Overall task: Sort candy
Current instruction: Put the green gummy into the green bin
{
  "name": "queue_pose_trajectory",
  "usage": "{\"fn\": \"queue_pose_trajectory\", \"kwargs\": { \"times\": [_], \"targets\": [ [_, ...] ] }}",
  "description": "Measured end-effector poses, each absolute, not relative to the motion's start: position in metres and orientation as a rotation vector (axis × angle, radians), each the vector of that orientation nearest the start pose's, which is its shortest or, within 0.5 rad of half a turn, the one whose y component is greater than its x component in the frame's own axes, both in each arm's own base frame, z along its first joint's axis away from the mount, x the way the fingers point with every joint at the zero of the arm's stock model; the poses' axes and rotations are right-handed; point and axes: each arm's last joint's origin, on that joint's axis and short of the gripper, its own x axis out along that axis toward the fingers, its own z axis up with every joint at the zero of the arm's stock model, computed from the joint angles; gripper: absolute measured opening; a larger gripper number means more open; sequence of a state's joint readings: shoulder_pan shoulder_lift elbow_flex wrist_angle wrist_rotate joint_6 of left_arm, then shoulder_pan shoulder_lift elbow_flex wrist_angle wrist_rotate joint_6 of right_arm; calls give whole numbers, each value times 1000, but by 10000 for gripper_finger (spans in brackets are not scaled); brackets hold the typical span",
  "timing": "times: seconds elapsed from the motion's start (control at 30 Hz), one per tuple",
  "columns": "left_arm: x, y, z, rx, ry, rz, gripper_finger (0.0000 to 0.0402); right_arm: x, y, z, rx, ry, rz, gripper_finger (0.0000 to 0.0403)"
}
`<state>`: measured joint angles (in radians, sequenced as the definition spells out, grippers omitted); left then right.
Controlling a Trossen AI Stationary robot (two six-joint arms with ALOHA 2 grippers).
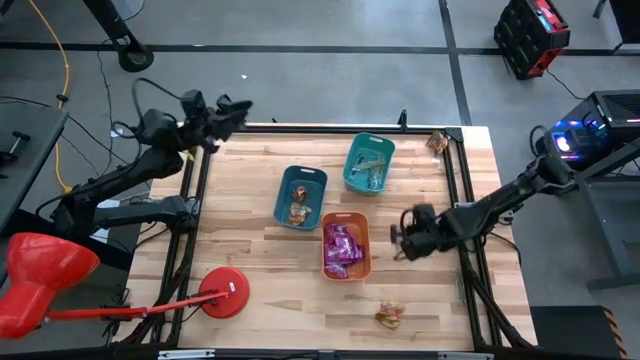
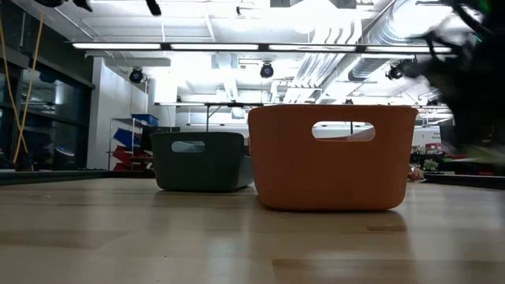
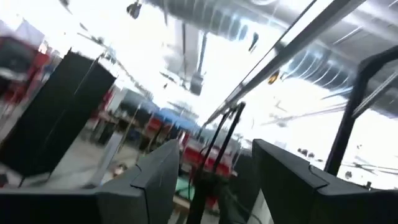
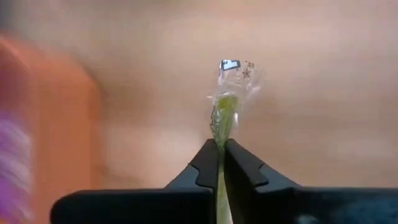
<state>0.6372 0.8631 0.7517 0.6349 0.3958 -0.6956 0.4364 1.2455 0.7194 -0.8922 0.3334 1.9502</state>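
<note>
Over the worktop (image 1: pixel 260 260), just right of the orange bin (image 1: pixel 346 245), hangs my right pincer (image 4: pixel 221 144): fingers pressed together on one thin pale green stick (image 4: pixel 225 109), its clear wrapper end poking out past the tips, bare wood behind it.

Item, orange bin: holds the shiny purple packets (image 1: pixel 338 250); stands at the middle of the worktop.

Item, teal bin, near one (image 1: pixel 301 197): touching the orange bin's far left corner; holds orange-brown-gold wrappers (image 1: pixel 297 212).

Item, teal bin, far one (image 1: pixel 369 163): toward the far right of the worktop; holds pale green sticks (image 1: pixel 371 168).

Item, loose candy (image 1: pixel 389 316): a small cluster on the wood near the front edge, right of centre, well apart from the bins.

Item, further loose piece (image 1: pixel 437 141): at the far right corner.

Item, my left pincer (image 1: pixel 235 108): raised off the far left corner of the worktop, fingers partly open with nothing between them.
</note>
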Motion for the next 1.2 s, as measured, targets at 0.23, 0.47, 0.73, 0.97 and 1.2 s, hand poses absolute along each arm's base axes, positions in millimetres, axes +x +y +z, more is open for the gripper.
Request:
{"fn": "queue_pose_trajectory", "kwargs": {
  "times": [0.23,0.47,0.73,0.97,1.2],
  "targets": [
    [161,108,366,-578,-327,161,197,205,9,239,947,434,-1127,3],
    [209,107,330,-755,-122,106,197,235,-83,245,831,369,-1013,3],
    [234,87,328,-789,-144,-35,197,232,-129,232,825,415,-1013,80],
    [235,88,329,-763,-198,52,197,235,-115,246,831,490,-732,163],
    [254,86,311,-746,-123,64,197,210,-31,229,1000,1049,-535,166]
  ]
}}
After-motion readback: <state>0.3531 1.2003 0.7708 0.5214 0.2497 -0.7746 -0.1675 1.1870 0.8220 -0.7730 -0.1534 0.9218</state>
